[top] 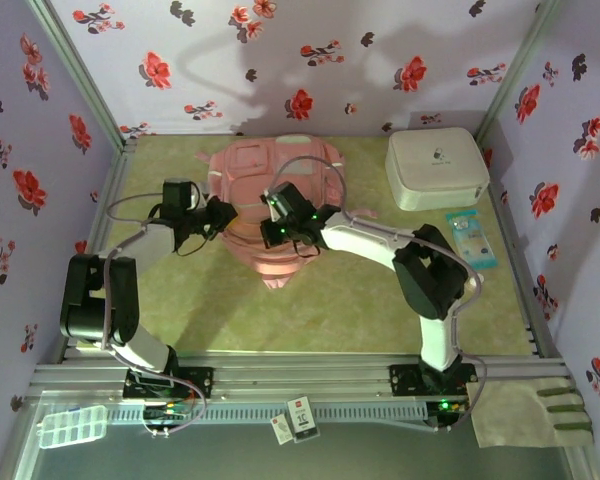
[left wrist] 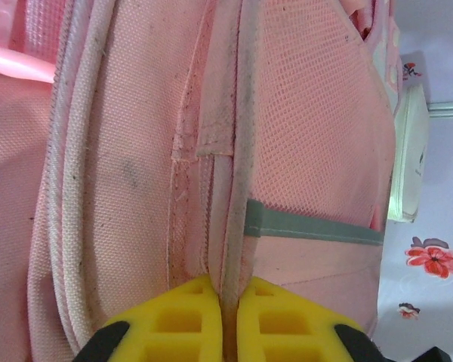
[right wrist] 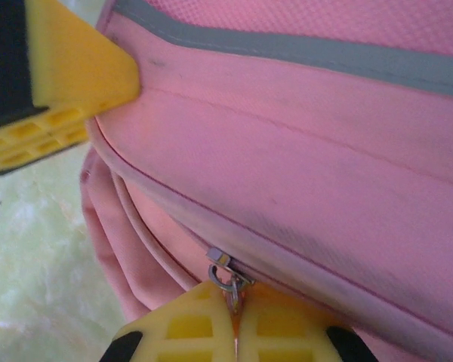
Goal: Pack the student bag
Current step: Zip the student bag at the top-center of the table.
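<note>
The green desk (top: 310, 320) holds everything. The student bag (top: 270, 190) lies flat near the far side, in the middle between the two arms, so both can reach it. The white case (top: 435, 168) sits to its right, well apart, maybe waiting to go in. The left arm (top: 145, 245) has its jaws shut tight on a thick seam (left wrist: 238, 151) at the bag's side. I think that is to keep the soft bag from sliding. The right arm (top: 370, 240) has its jaws pinched shut on the little zip pull (right wrist: 228, 275), likely to drag the zip open.
</note>
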Robot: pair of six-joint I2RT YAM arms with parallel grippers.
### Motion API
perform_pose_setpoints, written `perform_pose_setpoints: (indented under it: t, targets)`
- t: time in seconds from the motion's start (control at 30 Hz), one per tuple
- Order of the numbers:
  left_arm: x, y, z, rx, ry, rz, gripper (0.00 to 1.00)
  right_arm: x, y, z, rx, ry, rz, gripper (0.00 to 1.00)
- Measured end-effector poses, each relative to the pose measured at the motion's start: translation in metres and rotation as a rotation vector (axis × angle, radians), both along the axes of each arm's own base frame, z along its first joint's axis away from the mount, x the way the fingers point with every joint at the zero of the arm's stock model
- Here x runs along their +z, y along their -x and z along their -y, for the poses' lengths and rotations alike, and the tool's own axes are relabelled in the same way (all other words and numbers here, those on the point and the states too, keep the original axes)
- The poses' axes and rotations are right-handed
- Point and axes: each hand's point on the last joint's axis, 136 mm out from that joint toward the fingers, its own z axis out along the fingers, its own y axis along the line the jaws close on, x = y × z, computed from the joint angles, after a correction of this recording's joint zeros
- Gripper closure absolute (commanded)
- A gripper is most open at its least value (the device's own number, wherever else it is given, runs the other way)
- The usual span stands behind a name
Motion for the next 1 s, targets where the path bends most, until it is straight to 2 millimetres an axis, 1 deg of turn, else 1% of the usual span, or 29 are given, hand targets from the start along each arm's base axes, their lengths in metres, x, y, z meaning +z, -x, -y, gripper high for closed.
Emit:
perform_pose_setpoints:
  t: [0.27, 0.37, 0.57, 0.8, 0.93, 1.0]
  targets:
    - [0.001, 0.006, 0.000, -0.033, -0.028, 0.015, 1.00, 0.002, -0.001, 0.070, -0.099, 0.101, 0.023, 0.93]
    - [-0.001, 0.008, -0.001, -0.046, -0.043, 0.013, 1.00, 0.002, -0.004, 0.087, -0.125, 0.122, 0.026, 0.92]
    - [-0.001, 0.011, -0.002, -0.083, -0.084, 0.022, 1.00, 0.000, -0.008, 0.105, -0.109, 0.157, 0.036, 0.89]
    - [0.002, 0.013, -0.002, -0.145, -0.163, 0.046, 1.00, 0.001, -0.014, 0.118, 0.026, 0.207, 0.072, 0.89]
    - [0.002, 0.014, -0.003, -0.176, -0.203, 0.056, 1.00, 0.006, -0.023, 0.127, 0.083, 0.245, 0.111, 0.88]
    - [0.000, 0.014, -0.002, -0.194, -0.217, 0.057, 1.00, 0.004, -0.027, 0.131, 0.107, 0.263, 0.127, 0.88]
